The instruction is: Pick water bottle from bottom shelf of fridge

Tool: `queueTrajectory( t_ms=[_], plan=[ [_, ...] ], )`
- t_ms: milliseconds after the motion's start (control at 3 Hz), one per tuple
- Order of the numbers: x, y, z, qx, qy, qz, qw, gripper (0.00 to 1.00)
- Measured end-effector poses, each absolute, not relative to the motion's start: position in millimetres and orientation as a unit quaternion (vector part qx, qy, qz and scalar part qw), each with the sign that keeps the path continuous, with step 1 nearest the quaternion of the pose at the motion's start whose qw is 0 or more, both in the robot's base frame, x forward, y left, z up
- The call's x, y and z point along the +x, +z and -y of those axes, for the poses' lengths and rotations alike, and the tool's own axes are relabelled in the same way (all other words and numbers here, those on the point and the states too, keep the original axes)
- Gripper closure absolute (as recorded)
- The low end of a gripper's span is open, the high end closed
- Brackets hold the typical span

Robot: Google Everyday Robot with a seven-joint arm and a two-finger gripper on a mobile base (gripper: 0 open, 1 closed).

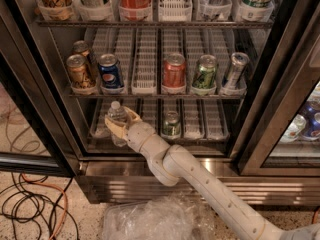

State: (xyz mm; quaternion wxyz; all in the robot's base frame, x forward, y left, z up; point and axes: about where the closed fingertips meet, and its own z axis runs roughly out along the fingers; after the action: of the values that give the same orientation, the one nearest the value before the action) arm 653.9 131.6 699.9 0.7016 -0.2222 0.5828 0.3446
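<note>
The fridge (47,114) stands open with wire shelves of cans. In my gripper, at the bottom shelf's left front, is the water bottle (117,119), small, clear and ribbed with a pale cap. My gripper (117,125) reaches in from the lower right on a white arm. Its tan fingers (111,128) wrap both sides of the bottle's body and are shut on it. The bottle is held upright at the shelf's front edge. A green can (171,124) stands two lanes to the right of the bottle on the same shelf.
The middle shelf holds several cans (175,71) just above the gripper. White lane dividers (192,119) run back along the shelves. The stainless louvred base (115,184) lies below. Cables (30,209) lie on the floor at left, and crumpled clear plastic (150,219) at the front.
</note>
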Motion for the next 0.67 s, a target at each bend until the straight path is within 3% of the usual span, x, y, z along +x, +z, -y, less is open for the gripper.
queueTrajectory(
  t_ms=[333, 667],
  plan=[
    [641.7, 672.5, -104.0, -0.212, 0.337, -0.640, 0.656, 1.00],
    [641.8, 668.1, -103.9, -0.212, 0.337, -0.640, 0.656, 1.00]
  ],
)
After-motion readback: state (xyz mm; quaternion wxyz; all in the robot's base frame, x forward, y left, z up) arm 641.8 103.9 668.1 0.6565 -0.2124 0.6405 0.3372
